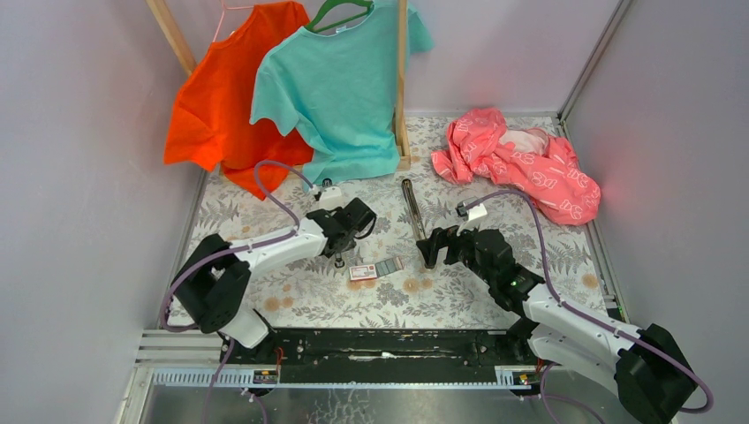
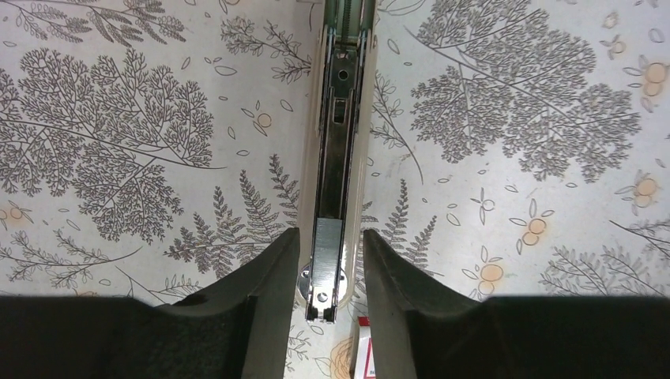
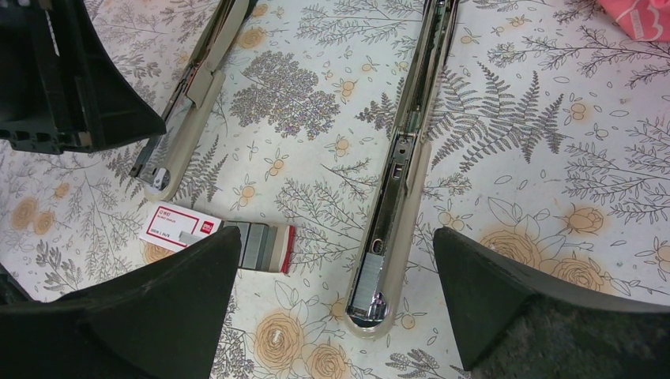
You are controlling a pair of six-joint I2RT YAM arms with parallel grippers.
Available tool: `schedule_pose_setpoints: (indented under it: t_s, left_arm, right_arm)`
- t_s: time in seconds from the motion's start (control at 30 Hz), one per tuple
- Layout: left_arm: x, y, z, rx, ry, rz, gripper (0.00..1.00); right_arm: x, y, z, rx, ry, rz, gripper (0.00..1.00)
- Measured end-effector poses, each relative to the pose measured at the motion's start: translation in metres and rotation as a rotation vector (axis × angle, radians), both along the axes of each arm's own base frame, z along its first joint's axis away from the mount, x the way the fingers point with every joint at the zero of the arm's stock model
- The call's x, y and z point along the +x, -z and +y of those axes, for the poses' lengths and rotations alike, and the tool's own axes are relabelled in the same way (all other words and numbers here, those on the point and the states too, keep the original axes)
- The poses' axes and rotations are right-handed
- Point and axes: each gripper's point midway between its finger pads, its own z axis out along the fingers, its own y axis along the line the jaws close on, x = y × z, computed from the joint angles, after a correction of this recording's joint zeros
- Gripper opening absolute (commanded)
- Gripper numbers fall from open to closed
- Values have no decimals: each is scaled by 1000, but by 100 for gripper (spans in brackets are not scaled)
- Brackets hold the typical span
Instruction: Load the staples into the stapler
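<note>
Overhead view of a floral-print surface (image 1: 353, 305) w/ two robot arms reaching in from the near edge. The staples (image 1: 375, 269) are a small red-and-white box lying flat near the middle of the surface, between the two arms' tips. The box is part-way open, so grey strips show at one end.

Two long beige stapler parts w/ open metal channels lie roughly parallel and apart; can't tell if they join at the far end. L part (image 2: 330, 158) ends just beside the box. R part (image 1: 415, 216) ends a bit further to the R of it.

L fingers (image 1: 339, 254) point down over the L part's near end. They are part-open, one finger each side of it w/ only slivers of gap, and no grip on it can be made out. A shiny grey block (image 2: 326, 253) sits in the channel at that end; can't tell if it's a staple strip.

R fingers (image 1: 439, 247) are spread wide and hold nothing. They sit well above the R part's near end, which lies below them untouched.

At the back, an orange tee (image 1: 221, 97) & a teal tee (image 1: 340, 88) hang on a wooden rack (image 1: 170, 34). A pink garment (image 1: 521, 163) is heaped at back R.
</note>
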Motion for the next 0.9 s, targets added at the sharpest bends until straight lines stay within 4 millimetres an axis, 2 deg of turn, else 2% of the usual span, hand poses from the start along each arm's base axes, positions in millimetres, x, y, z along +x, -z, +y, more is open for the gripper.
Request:
schedule_pose_setpoints:
  t_s: [0.27, 0.53, 0.7, 0.9]
  left_arm:
    - [0, -22, 0, -68, 2, -53, 64]
    - [-18, -23, 7, -187, 34, -64, 80]
    - [-31, -24, -1, -284, 100, -77, 82]
    - [-47, -26, -9, -397, 168, -90, 82]
  right_arm:
    - [-2, 3, 3, -7, -22, 9, 99]
    - [-4, 5, 18, -29, -93, 72, 100]
    - [-2, 1, 33, -52, -140, 141, 98]
    - [-8, 9, 55, -147, -181, 257, 91]
